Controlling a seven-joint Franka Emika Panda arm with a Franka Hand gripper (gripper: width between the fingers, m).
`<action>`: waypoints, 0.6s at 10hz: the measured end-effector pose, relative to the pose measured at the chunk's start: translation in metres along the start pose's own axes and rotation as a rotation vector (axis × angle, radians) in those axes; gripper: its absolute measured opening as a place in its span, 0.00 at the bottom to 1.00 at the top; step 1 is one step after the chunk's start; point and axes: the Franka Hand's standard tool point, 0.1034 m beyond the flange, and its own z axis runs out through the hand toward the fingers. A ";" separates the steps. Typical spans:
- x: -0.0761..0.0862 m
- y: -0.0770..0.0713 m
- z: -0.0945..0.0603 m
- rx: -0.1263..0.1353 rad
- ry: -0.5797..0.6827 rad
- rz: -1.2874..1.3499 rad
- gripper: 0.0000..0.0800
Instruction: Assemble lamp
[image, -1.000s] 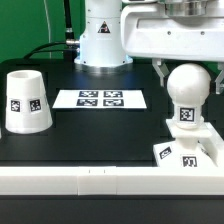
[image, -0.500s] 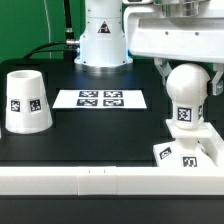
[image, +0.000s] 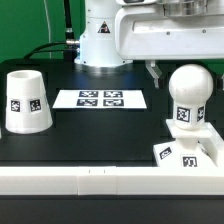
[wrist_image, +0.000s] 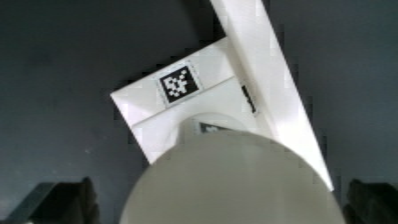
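Note:
The round-headed bulb (image: 189, 95) stands upright on the square stepped base (image: 186, 154) at the exterior view's right, by the table's front rim. My gripper (image: 186, 76) is open. Its dark fingers (image: 156, 72) stand to either side of the bulb's head, apart from it. In the wrist view the bulb's head (wrist_image: 231, 178) fills the space between the two fingers (wrist_image: 64, 200), with gaps on both sides, and the tagged base (wrist_image: 178, 88) lies beyond it. The conical shade (image: 27, 100) stands alone at the exterior view's left.
The marker board (image: 100, 99) lies flat in the middle of the black table. A white rail (image: 90, 181) runs along the front edge. The arm's white pedestal (image: 101, 40) stands at the back.
The gripper has opened a little wider. The bulb stays upright on the base; its head shows as much as before.

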 end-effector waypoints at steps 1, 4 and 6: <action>0.000 0.000 0.000 -0.007 0.002 -0.138 0.87; 0.001 0.001 0.002 -0.017 0.002 -0.427 0.87; 0.001 0.002 0.002 -0.019 0.001 -0.566 0.87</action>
